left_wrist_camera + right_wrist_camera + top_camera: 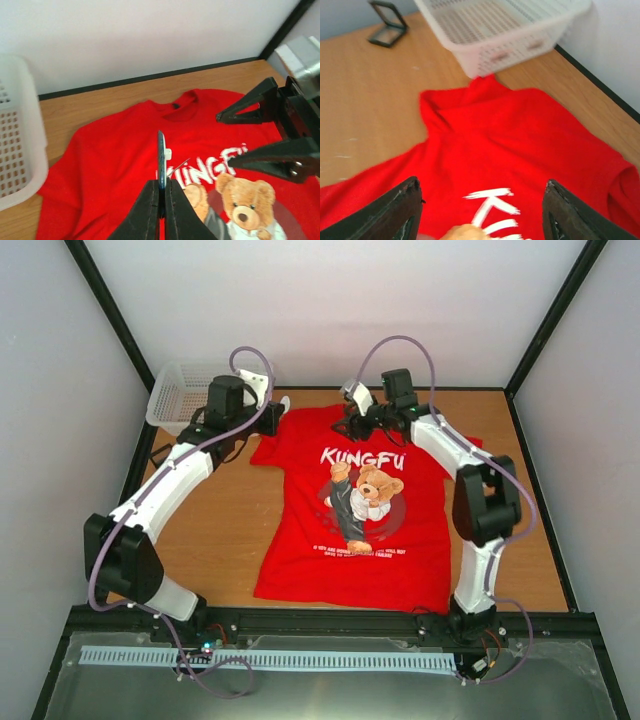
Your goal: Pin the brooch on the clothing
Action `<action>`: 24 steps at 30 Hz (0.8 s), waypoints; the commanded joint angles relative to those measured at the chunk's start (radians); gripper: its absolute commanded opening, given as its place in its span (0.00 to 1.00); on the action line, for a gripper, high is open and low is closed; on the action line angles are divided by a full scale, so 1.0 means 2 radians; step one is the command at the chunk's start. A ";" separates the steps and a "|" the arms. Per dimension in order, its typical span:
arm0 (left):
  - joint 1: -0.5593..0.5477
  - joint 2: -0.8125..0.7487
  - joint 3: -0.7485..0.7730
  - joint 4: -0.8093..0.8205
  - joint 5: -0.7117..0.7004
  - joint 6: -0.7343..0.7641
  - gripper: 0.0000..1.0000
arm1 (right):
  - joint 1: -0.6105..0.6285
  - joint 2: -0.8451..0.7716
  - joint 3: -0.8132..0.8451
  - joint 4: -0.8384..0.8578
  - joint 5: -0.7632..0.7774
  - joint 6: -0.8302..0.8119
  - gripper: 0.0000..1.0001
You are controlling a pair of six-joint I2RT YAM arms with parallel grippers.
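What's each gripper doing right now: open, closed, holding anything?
Left gripper: closed on the brooch, held edge-on.
Right gripper: open, empty, above the T-shirt.

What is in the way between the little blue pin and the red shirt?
Nothing visible. The left gripper holds the brooch above the red shirt, with only open air between. The open right gripper hovers off to one side, over the lettering.
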 commanded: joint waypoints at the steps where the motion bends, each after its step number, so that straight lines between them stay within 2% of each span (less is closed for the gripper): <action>1: 0.009 0.016 0.000 0.027 -0.008 -0.011 0.01 | -0.001 0.092 0.094 -0.039 0.047 -0.032 0.64; 5: 0.012 0.017 -0.013 0.033 -0.001 -0.016 0.01 | 0.015 0.173 0.197 -0.106 0.116 -0.038 0.66; 12: 0.013 0.011 -0.017 0.020 -0.007 -0.022 0.01 | 0.037 0.253 0.286 -0.145 0.197 0.003 0.68; 18: 0.013 0.002 -0.022 0.013 -0.002 -0.024 0.01 | 0.053 0.298 0.333 -0.184 0.237 0.032 0.68; 24: 0.014 -0.007 -0.033 0.017 -0.001 -0.021 0.01 | 0.062 0.304 0.332 -0.221 0.258 0.056 0.68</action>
